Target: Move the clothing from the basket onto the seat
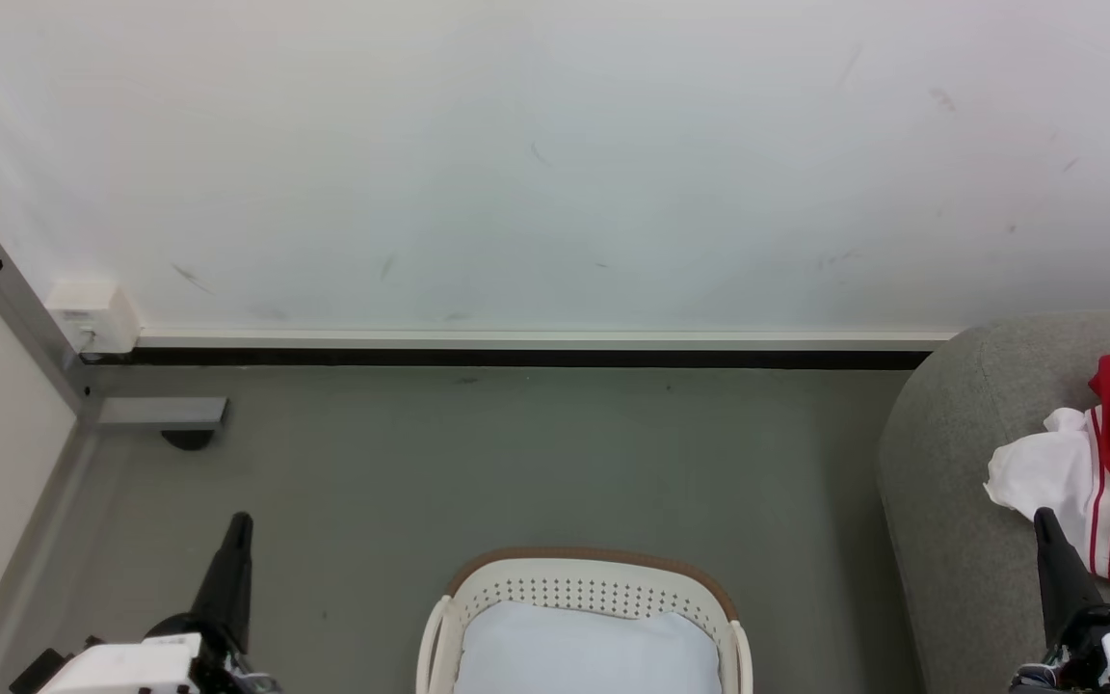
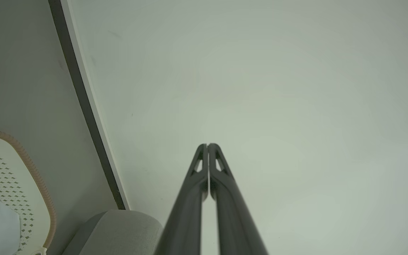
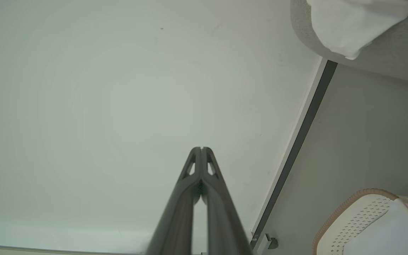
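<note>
The red and white clothing [image 1: 1109, 467] lies bunched on the grey seat [image 1: 950, 482] at the right edge; a white part of it [image 3: 349, 24] shows in the right wrist view. The white basket [image 1: 594, 588] with a brown rim stands on the floor at bottom centre, holding a plain white pad [image 1: 589, 651]. My left gripper [image 1: 240, 525] is shut and empty, left of the basket, pointing at the wall [image 2: 207, 145]. My right gripper [image 1: 1044, 520] is shut and empty in front of the seat, its tip just below the clothing [image 3: 201, 148].
A white wall [image 1: 555, 164] with a dark baseboard [image 1: 516, 358] runs across the back. A grey metal post and bracket [image 1: 25, 318] with a small white box [image 1: 92, 316] stand in the left corner. Grey floor [image 1: 516, 463] lies between basket and wall.
</note>
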Tool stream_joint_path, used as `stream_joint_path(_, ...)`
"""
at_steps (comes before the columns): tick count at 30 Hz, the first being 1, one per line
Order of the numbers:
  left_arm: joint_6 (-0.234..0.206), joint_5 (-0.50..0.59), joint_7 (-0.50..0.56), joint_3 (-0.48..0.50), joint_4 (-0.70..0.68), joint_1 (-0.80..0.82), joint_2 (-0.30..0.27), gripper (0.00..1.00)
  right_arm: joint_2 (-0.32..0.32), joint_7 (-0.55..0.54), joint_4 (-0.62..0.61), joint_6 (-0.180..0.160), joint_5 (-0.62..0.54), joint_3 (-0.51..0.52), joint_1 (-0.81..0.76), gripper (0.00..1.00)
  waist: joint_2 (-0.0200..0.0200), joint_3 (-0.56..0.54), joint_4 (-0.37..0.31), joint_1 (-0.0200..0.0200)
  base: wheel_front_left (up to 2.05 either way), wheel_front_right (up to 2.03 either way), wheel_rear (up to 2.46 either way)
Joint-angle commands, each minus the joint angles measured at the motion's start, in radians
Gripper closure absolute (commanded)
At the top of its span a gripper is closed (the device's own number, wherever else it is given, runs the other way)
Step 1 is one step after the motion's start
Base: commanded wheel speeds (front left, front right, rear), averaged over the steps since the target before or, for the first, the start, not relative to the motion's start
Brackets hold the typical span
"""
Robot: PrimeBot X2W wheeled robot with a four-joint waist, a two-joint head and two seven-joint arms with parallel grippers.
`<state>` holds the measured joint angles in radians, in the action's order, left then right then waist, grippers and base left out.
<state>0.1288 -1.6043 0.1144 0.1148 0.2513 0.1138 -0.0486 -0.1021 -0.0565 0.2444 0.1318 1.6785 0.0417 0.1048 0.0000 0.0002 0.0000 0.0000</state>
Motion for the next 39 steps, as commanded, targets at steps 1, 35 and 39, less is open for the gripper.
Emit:
stream_joint_path(1,0.003,-0.013,0.005,0.003,0.001,0.007,-0.002,1.0,-0.002,-0.002,0.003,-0.002,-0.008,0.004,0.011,1.0,0.0,0.0,0.0,0.0,0.0,0.0,0.0)
stream_joint_path(35,0.004,-0.013,0.005,0.003,0.001,0.007,-0.002,1.0,0.004,-0.011,0.004,-0.002,-0.017,0.012,0.012,1.0,0.0,0.0,0.0,0.0,0.0,0.0,0.0)
stream_joint_path(39,0.004,-0.013,0.005,0.003,0.001,0.007,-0.002,1.0,0.005,-0.012,0.004,-0.002,-0.017,0.013,0.012,1.0,0.0,0.0,0.0,0.0,0.0,0.0,0.0)
